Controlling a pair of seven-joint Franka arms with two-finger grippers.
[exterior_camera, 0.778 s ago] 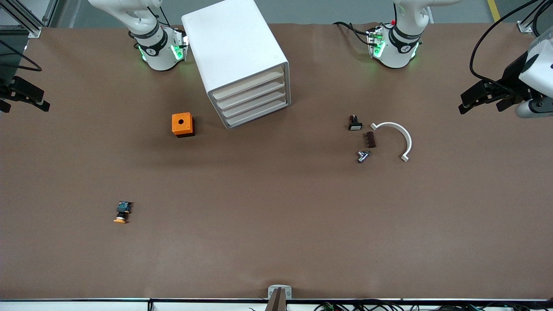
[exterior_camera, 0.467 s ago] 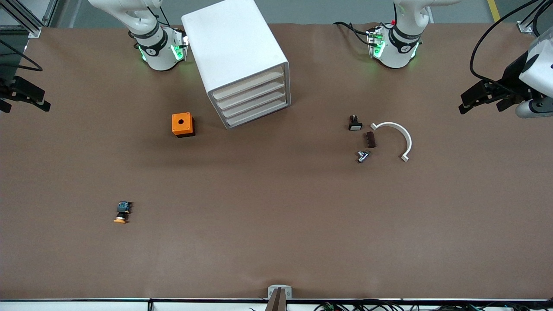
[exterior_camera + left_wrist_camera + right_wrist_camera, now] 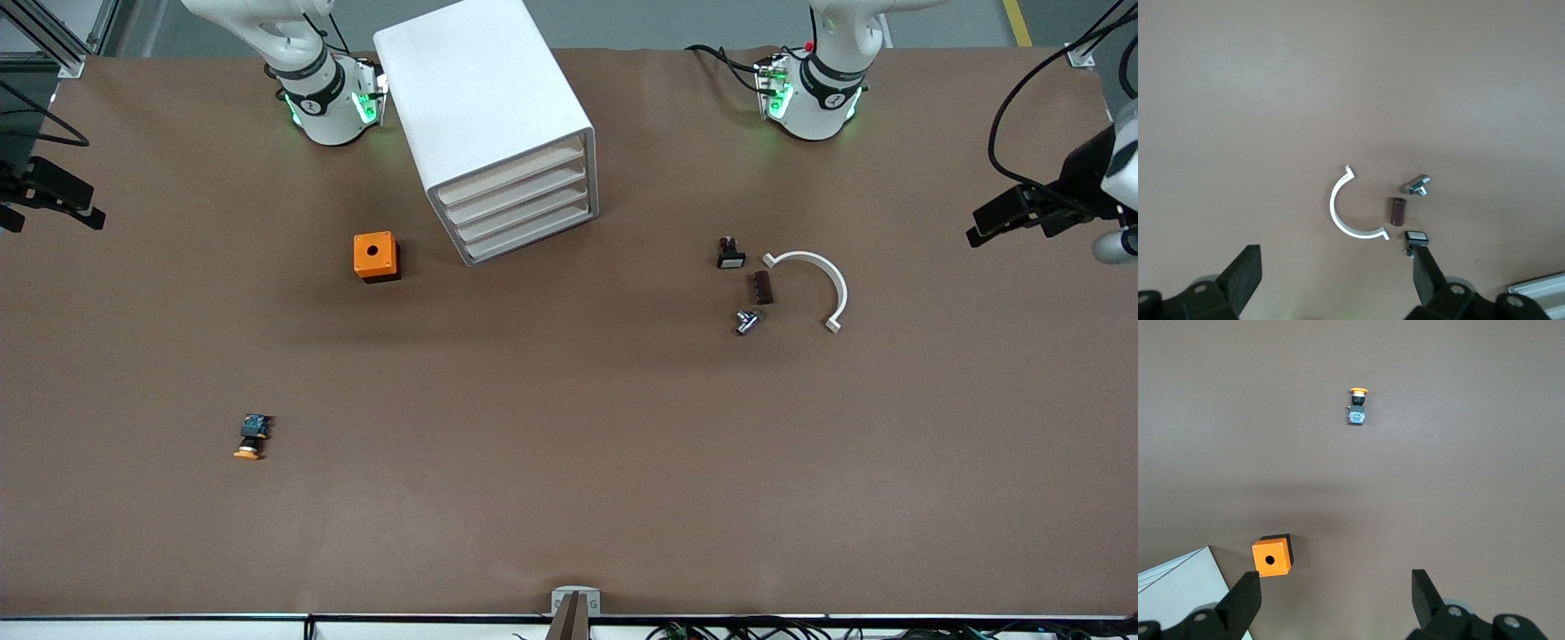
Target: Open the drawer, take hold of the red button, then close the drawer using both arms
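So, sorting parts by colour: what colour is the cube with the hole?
Orange cube, with a dark underside; clearest in the front view.

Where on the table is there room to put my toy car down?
Bare room lies between the orange-capped button and the white arc, nearer the front camera than the cabinet. It is crowded beside the arc, where three small parts cluster.

Even, diffuse overhead light fills the front view; the brown table [image 3: 569,462] shows no glare. Soft, faint shadows spread beneath the cabinet [image 3: 487,124] and orange cube [image 3: 375,256]. Green LEDs glow at both arm bases. Both wrist views look paler, greyer and slightly soft, with broad blurred shadows across the tabletop.
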